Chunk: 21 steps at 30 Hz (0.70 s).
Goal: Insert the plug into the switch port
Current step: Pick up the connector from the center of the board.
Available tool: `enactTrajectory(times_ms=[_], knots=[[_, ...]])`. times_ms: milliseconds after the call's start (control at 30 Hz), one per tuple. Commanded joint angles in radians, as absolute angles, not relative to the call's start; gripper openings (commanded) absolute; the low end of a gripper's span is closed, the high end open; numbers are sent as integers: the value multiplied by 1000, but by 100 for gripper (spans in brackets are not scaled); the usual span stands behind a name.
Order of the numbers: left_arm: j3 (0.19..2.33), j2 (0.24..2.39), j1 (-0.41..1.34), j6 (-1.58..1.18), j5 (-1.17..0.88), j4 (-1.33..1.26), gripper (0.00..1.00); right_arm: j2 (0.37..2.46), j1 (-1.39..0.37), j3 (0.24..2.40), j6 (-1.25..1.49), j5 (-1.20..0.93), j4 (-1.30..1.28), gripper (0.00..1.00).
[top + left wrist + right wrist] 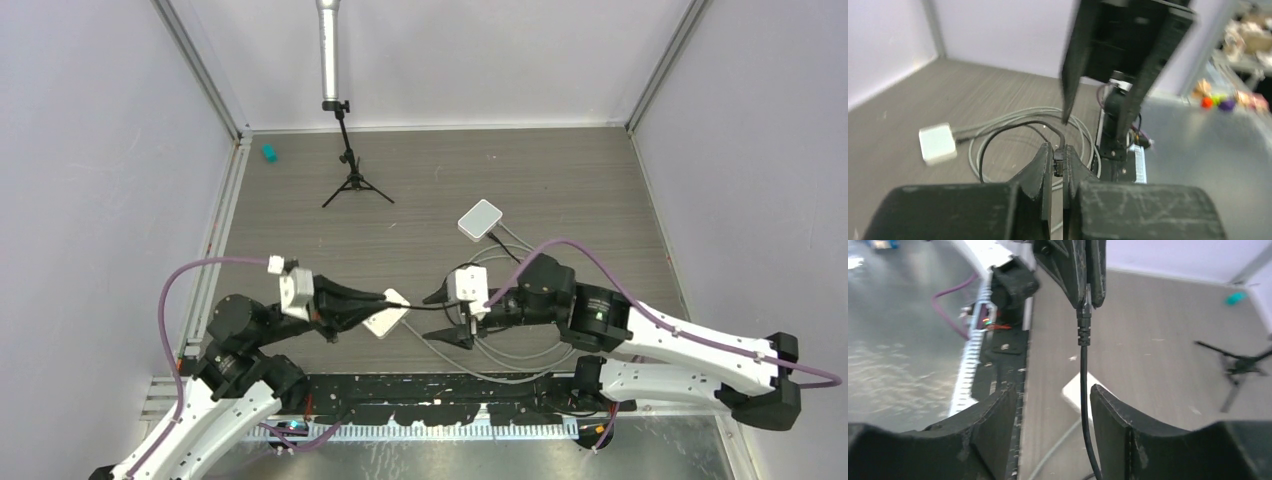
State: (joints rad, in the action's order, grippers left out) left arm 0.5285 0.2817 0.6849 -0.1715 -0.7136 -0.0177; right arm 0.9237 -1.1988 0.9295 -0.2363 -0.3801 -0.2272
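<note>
The left jaws clamp the plug (1084, 326), while the right jaws stand open astride its cable (1083, 390).

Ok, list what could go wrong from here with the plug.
1. The left gripper pinches the plug only at its end; it may twist or slip on insertion.
2. The black cable runs between the fingers of the open right gripper; moving either arm could snag it.
3. Loose grey cables lie coiled nearby and could catch.
</note>
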Motion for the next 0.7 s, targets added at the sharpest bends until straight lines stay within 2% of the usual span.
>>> enactTrajectory(times_ms=[0,200,367,533,667], knots=[[585,331,682,-527,-302,112,0,811,-1200,829,-357,-143,5,62],[655,456,681,-837,-123,351,0,800,-1201,694,-483,-53,243,62],[564,414,681,-1078,-114,262,0,898,-1200,627,-475,-55,446,62],[530,332,682,-1126,-65,256,0,993,-1201,599,-458,-67,582,61],[541,346,681,-1102,-93,268,0,1067,-1200,593,-443,-78,682,61]])
